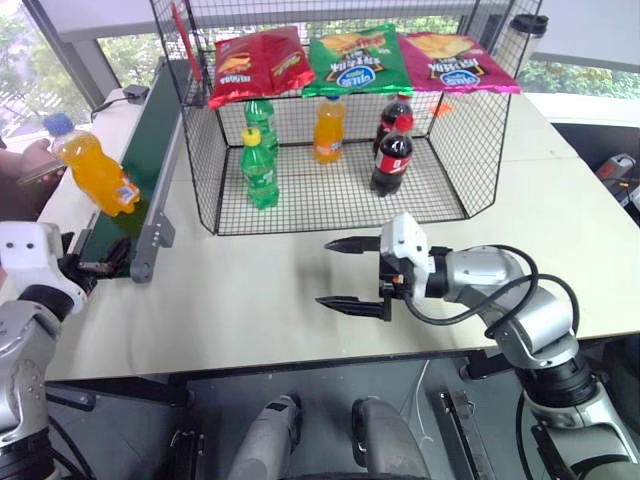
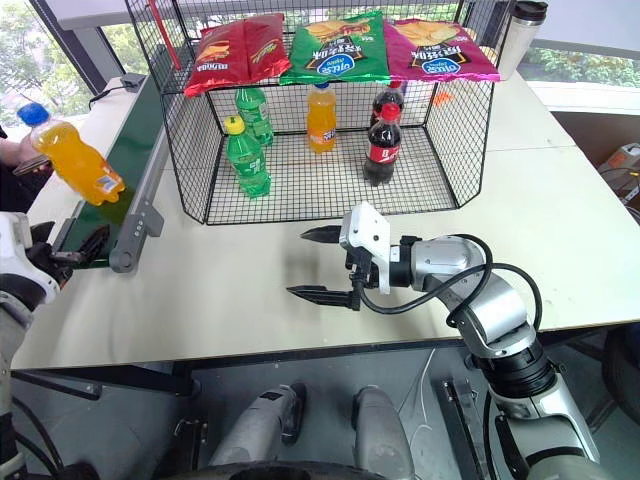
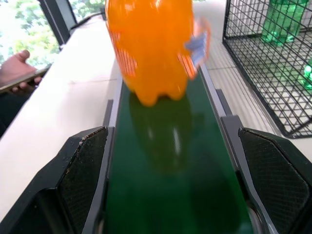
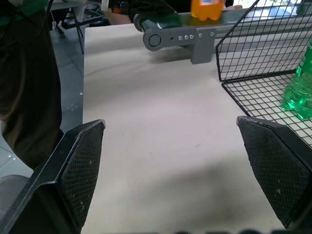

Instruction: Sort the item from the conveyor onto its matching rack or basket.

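Pale table (image 1: 300, 290) by windows. Orange soda bottle (image 1: 93, 172) tilted on conveyor (image 1: 150, 160), far left, just ahead of left gripper (image 3: 175, 190), jaws spread, empty. Right gripper (image 1: 350, 272) spread, idle mid-table. Likely full, stiff, slick; grab mid-body. Cage (image 1: 330, 200) right.

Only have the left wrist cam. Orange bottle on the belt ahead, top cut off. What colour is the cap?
Observer: Blue. The bottle is tilted, top leaning away from the cage.
Operator: Where's the right gripper?
Observer: Right gripper is over the table in front of the cage, jaws open, empty.
Operator: Any orange soda in the cage?
Observer: One blue-capped bottle, between the green bottles and the colas.
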